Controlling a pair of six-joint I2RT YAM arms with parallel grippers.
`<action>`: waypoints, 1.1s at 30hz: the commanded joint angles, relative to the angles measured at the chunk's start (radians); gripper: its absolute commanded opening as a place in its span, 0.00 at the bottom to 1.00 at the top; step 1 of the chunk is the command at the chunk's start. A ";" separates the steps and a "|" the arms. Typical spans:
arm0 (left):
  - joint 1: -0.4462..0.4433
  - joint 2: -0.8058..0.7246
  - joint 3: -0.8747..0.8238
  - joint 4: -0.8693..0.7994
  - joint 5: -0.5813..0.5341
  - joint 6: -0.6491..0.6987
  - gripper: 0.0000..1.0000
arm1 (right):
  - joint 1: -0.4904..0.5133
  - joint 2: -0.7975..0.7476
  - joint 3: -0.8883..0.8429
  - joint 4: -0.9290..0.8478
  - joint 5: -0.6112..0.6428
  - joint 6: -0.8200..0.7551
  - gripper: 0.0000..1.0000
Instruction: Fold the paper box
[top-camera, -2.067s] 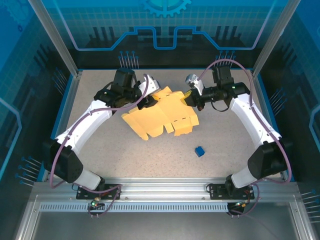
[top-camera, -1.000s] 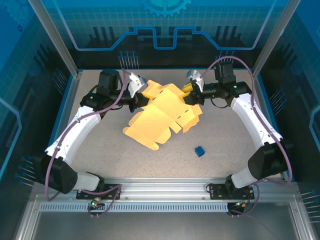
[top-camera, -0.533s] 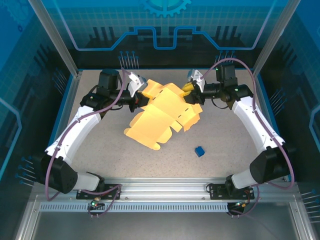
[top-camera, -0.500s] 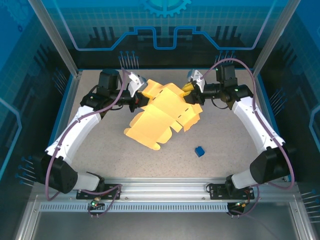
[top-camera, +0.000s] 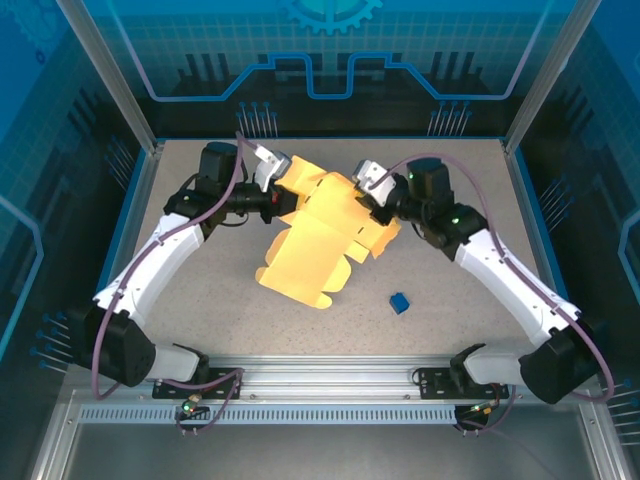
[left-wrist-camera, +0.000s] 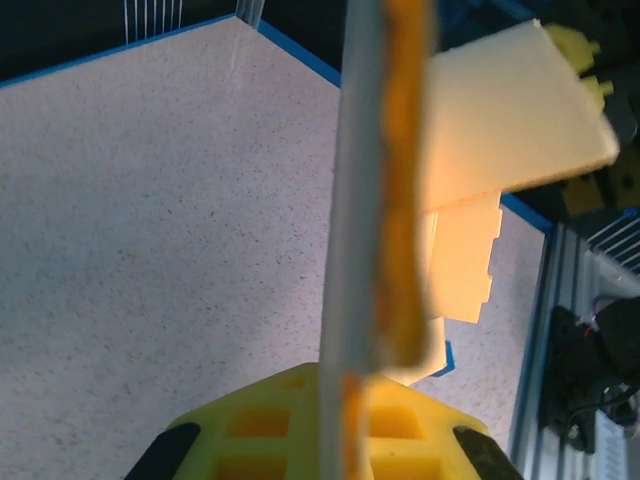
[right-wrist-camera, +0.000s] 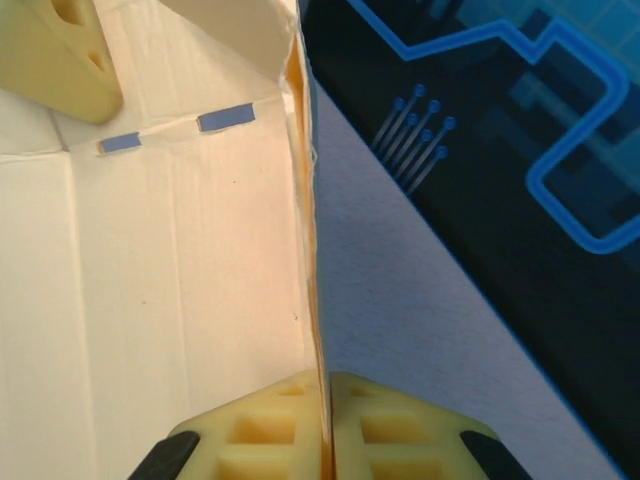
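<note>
The paper box (top-camera: 312, 235) is a pale yellow creased sheet with tabbed flaps, held up off the table between both arms, its lower flaps hanging toward the near side. My left gripper (top-camera: 285, 198) is shut on its upper left edge. In the left wrist view the cardboard (left-wrist-camera: 385, 180) runs edge-on out of the shut left gripper (left-wrist-camera: 347, 388). My right gripper (top-camera: 377, 205) is shut on the box's right edge. In the right wrist view the right gripper (right-wrist-camera: 325, 388) pinches a thin edge, with a broad creased panel (right-wrist-camera: 170, 290) to its left.
A tiny blue cube (top-camera: 399, 302) lies on the speckled table, near and right of the box. A blue-rimmed wall (top-camera: 320, 143) closes the back, aluminium posts (top-camera: 130, 110) stand at the corners, and a metal rail (top-camera: 320, 375) runs along the front.
My right arm turned its gripper, still holding the box's right edge. The box turned, its lower flaps shifting nearer. The left gripper closed on the box and kept its place.
</note>
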 joint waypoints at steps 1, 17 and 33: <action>0.004 -0.016 -0.026 0.125 0.019 -0.164 0.00 | 0.084 -0.002 -0.070 0.160 0.312 -0.047 0.08; 0.005 0.005 -0.078 0.158 -0.026 -0.216 0.00 | 0.225 0.063 -0.213 0.433 0.629 -0.184 0.06; 0.004 0.002 -0.129 0.168 -0.058 -0.126 0.00 | 0.106 0.018 -0.098 0.052 0.229 0.084 0.07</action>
